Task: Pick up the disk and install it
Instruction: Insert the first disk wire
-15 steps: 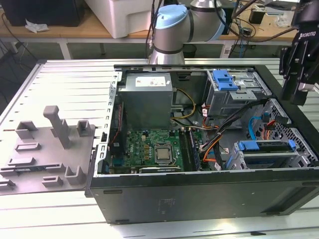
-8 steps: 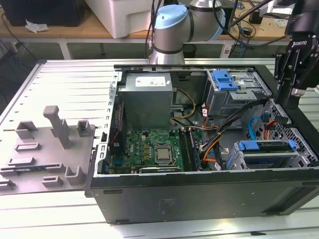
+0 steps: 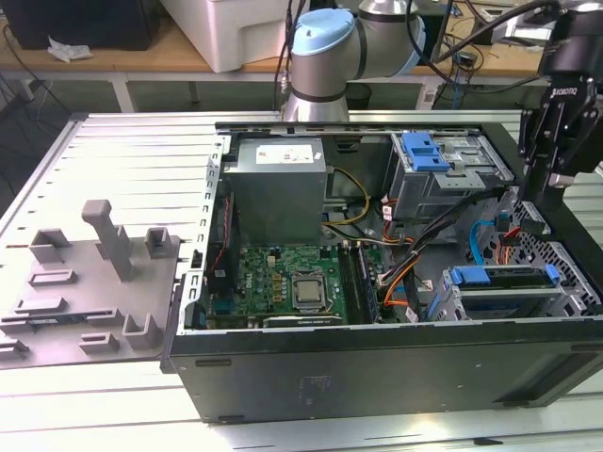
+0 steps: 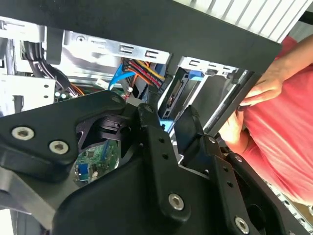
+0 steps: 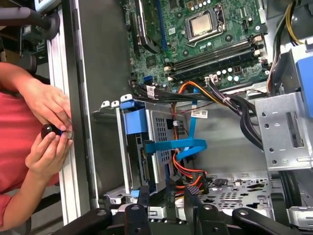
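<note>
The disk point(image 3: 499, 282) stands on edge in the grey drive cage point(image 3: 565, 292) at the case's front corner, on the exterior view's right, with its blue carrier bracket facing up. In the first wrist view the disk point(image 5: 142, 147) sits in that cage, with blue and orange cables beside it. My gripper point(image 3: 548, 191) hovers above the case's right wall, higher than the cage and apart from the disk. Both wrist views show its black fingers point(image 5: 145, 196) partly closed, most likely on something between them.
The open computer case point(image 3: 377, 367) lies on a slatted table, with the motherboard point(image 3: 283, 278) inside. A second cage with a blue latch point(image 3: 424, 151) stands at the back. A person's hands point(image 5: 49, 129) hold a small dark object by the case wall. A grey fixture point(image 3: 89, 282) lies to the left.
</note>
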You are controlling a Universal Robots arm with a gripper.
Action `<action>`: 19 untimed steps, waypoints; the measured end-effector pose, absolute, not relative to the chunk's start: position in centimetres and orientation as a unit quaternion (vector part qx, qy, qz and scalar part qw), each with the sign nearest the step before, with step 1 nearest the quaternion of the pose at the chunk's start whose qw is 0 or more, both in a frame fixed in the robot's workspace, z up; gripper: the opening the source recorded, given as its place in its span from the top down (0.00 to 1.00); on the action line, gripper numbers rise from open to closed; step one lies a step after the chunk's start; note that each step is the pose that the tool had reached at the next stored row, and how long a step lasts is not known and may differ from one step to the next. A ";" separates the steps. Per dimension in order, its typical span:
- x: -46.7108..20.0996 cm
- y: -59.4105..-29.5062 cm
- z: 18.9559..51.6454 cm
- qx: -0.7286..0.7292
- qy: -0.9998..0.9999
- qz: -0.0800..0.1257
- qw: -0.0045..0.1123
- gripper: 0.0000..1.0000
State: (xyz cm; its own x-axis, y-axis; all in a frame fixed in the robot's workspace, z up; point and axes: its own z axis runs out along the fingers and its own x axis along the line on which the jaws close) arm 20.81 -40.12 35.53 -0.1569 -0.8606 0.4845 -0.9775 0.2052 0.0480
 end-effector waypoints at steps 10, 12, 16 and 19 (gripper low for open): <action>21.3 -40.1 34.5 0.595 -0.763 0.134 0.213 0.59; 21.4 -40.1 34.4 0.592 -0.766 0.133 0.214 0.59; 21.5 -40.1 34.1 0.589 -0.766 0.135 0.218 0.59; 21.7 -40.1 33.9 0.588 -0.765 0.137 0.224 0.59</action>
State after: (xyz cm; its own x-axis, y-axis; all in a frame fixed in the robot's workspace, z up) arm 21.67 -40.06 33.94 -0.2091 -0.8383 0.5035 -0.9610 0.2715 0.0529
